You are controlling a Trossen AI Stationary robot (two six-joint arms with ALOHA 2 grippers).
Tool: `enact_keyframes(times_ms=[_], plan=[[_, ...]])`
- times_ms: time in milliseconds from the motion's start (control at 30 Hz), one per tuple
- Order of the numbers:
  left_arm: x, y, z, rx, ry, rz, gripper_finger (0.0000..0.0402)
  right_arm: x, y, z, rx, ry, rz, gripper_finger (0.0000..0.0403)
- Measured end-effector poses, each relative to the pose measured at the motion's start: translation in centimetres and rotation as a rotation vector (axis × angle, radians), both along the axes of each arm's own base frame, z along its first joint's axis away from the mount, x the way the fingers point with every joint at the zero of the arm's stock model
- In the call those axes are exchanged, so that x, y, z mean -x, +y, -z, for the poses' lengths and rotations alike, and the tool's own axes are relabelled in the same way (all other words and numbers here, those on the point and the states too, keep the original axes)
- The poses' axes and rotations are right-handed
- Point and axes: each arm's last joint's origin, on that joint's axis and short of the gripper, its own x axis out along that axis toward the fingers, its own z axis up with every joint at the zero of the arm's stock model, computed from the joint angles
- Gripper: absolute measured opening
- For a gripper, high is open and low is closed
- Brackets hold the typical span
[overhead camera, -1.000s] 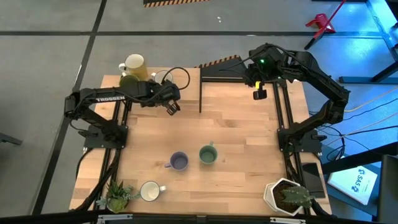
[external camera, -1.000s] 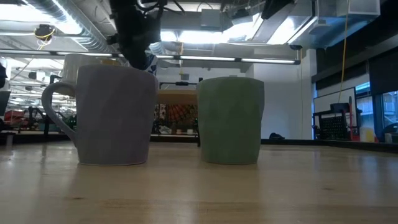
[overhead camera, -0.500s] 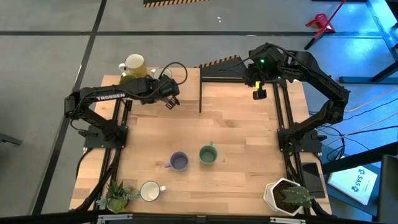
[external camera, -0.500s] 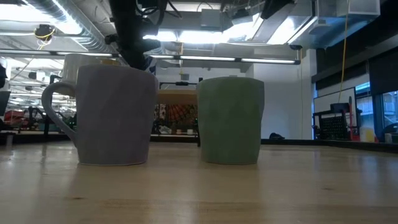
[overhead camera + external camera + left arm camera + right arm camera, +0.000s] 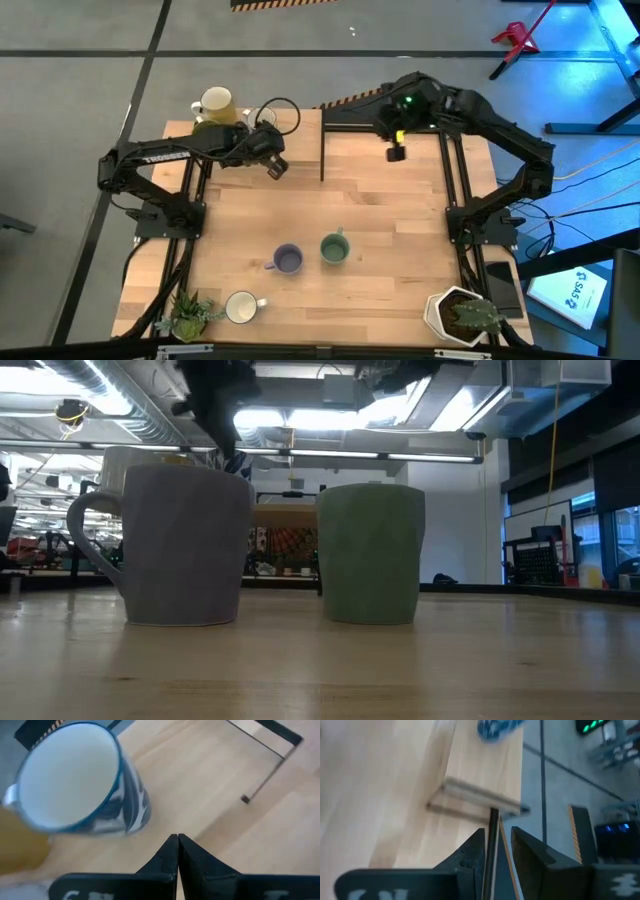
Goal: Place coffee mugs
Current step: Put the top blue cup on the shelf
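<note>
A purple-blue mug [image 5: 288, 260] and a sage green mug [image 5: 334, 248] stand mid-table; both also show in the low view, purple-blue [image 5: 180, 545] and sage green [image 5: 370, 550]. A white mug [image 5: 241, 307] stands near the front left. A pale yellow mug [image 5: 215, 100] and an olive green mug [image 5: 207, 128] stand at the far left corner. Beside them stands a mug that is white inside and blue-patterned outside [image 5: 75, 780]. My left gripper [image 5: 275, 165] hovers shut just right of it, touching nothing. My right gripper [image 5: 395, 152] is open and empty above the far right part of the table.
A thin black metal frame [image 5: 322, 140] stands upright at the far middle of the table; its rod shows between my right fingers [image 5: 493, 835]. A small green plant [image 5: 190, 315] is at the front left, and a white plant pot [image 5: 460, 315] at the front right.
My right gripper has gone toward the table's left edge, along the far side, nearer the black frame. My left gripper has risen a little and stays shut. No mug has moved.
</note>
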Motion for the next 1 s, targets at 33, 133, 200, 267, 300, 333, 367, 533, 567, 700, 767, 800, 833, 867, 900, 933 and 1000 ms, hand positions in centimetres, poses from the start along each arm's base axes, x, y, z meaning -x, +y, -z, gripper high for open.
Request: enact_keyframes(times_ms=[33,133,200,267,300,333,367,533,567,700,767,800,833,867,900,933,1000], plan=[[0.2,-0.3,-0.5,0.002,-0.014,0.001,0.0,-0.6,-0.2,0.5,-0.008,-0.044,-0.004,0.0085],[1.2,-1.3,-2.7,-0.003,-0.1,0.004,0.0,-2.6,-0.8,2.4,-0.033,-0.18,-0.025,0.0085],[2.0,-2.1,-4.1,-0.02,-0.16,0.009,0.0,-3.7,-1.2,3.8,-0.045,-0.271,-0.03,0.0085],[2.8,-2.7,-5.3,-0.037,-0.215,0.011,0.0,-4.9,-1.6,4.9,-0.037,-0.371,-0.022,0.008],[3.3,-3.1,-5.9,-0.049,-0.246,0.008,0.0,-5.5,-1.9,5.7,-0.039,-0.401,-0.017,0.0075],[3.8,-3.3,-6.5,-0.061,-0.278,0.006,0.0,-6.1,-2.1,6.4,-0.039,-0.419,-0.015,0.0069],[4.3,-3.6,-7.1,-0.074,-0.304,0.008,0.0,-6.8,-2.4,7.0,-0.039,-0.437,-0.02,0.0061],[6.6,-4.5,-8.7,-0.105,-0.391,0.006,0.0,-10.8,-2.4,10.4,-0.055,-0.444,-0.076,0.0012],[7.0,-4.6,-8.9,-0.108,-0.409,0.0,0.0,-11.5,-2.4,11.0,-0.055,-0.454,-0.088,0.0006],[8.3,-4.8,-9.5,-0.115,-0.447,0.001,0.0,-13.5,-2.2,12.7,-0.046,-0.499,-0.119,0.0005],[8.6,-4.9,-9.6,-0.115,-0.457,0.004,0.0,-14.3,-2.3,13.4,-0.037,-0.521,-0.123,0.0002],[8.7,-4.9,-9.7,-0.115,-0.46,0.003,0.0,-14.6,-2.4,13.8,-0.034,-0.528,-0.124,0.0001],[8.7,-4.9,-9.7,-0.115,-0.462,0.003,0.0,-15.0,-2.5,14.0,-0.032,-0.532,-0.124,0.0002],[8.8,-4.9,-9.7,-0.115,-0.462,0.003,0.0,-15.4,-2.7,14.2,-0.029,-0.537,-0.122,0.0002],[8.8,-4.9,-9.7,-0.115,-0.463,0.003,0.0,-15.9,-2.8,14.5,-0.03,-0.536,-0.123,0.0001],[8.8,-4.9,-9.7,-0.115,-0.464,0.003,0.0,-16.4,-3.0,14.7,-0.034,-0.533,-0.128,0.0001],[9.0,-4.9,-9.8,-0.115,-0.468,0.003,0.0,-17.4,-3.3,15.0,-0.036,-0.534,-0.136,0.0001]])
